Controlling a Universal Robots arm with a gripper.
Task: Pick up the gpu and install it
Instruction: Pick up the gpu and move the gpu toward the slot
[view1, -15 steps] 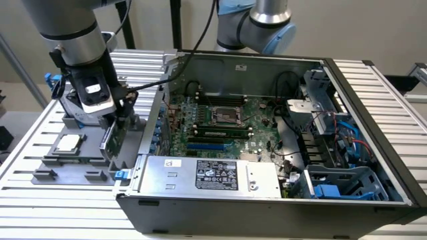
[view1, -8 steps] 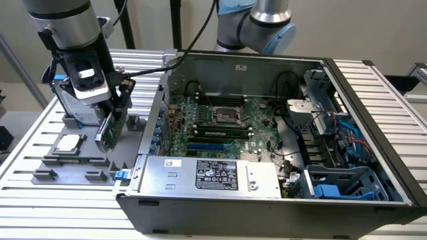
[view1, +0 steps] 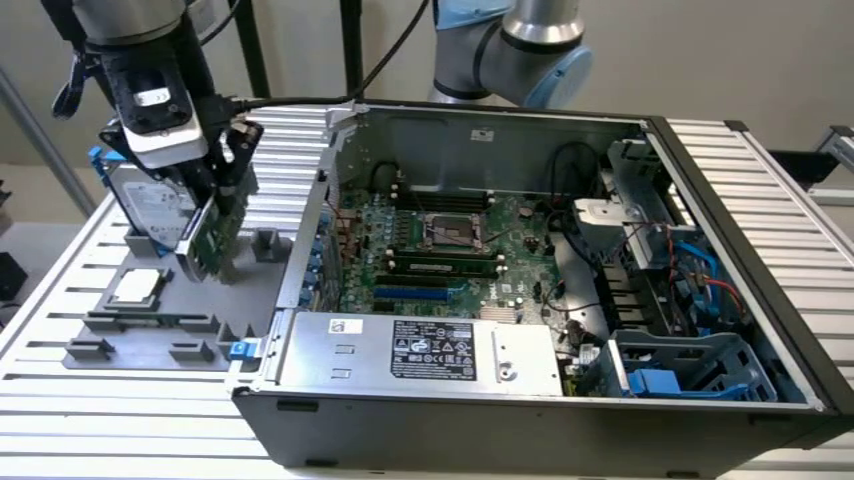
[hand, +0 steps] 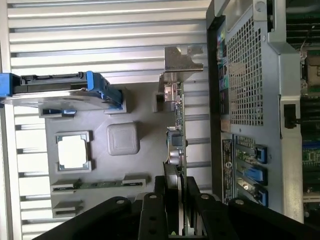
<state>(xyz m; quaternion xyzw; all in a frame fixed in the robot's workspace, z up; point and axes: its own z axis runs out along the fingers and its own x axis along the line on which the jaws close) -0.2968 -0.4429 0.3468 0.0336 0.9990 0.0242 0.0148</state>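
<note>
Arm (view1: 134, 40) vertical over grey tray (view1: 134, 335); pincer (view1: 214, 205) partly closed, clamping gpu (view1: 200, 250) upright, beside open case (view1: 400, 420).

**Fig.** Ext. view: gpu (view1: 203, 243) top edge hidden behind gripper (view1: 214, 215), which also masks part of hard drive (view1: 140, 205). Arm (view1: 514, 50) cut by top edge. Power-supply label (view1: 434, 352) print too small to read. Wrist view: gpu's near end hidden betw. fingers (hand: 150, 210), which run off the pic. edge. Computer case (hand: 250, 75) cropped, interior mostly out of frame.
</note>
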